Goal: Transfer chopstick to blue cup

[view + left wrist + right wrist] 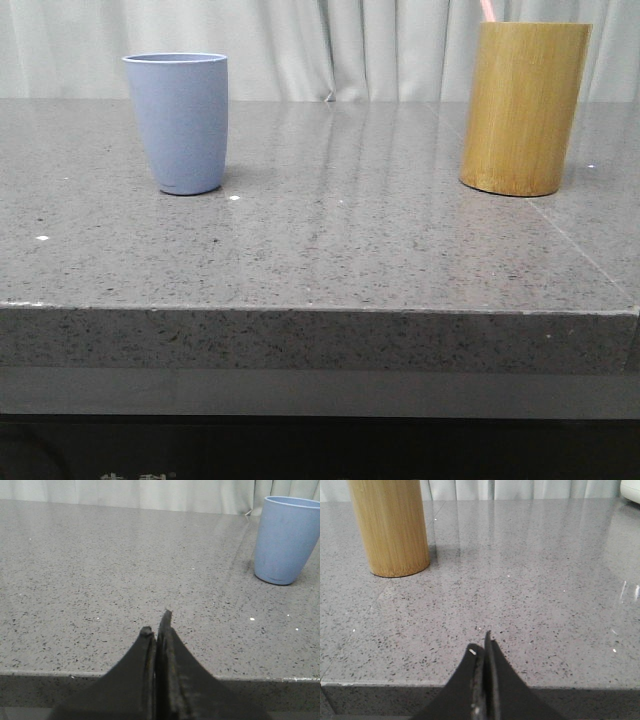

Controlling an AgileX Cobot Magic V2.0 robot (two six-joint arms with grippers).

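The blue cup [180, 122] stands upright at the left of the grey stone table, also in the left wrist view as the blue cup [286, 539]. A pink chopstick [487, 10] pokes out of the top of the yellow-brown bamboo cylinder [524, 107] at the right; most of it is hidden inside. My left gripper [156, 622] is shut and empty over the table's front edge, well short of the cup. My right gripper [481, 642] is shut and empty near the front edge, apart from the bamboo cylinder [390, 525].
The table's front edge [320, 310] runs across the front view with a drop below it. A pale curtain [330, 45] hangs behind the table. Bare tabletop lies between the cup and the cylinder.
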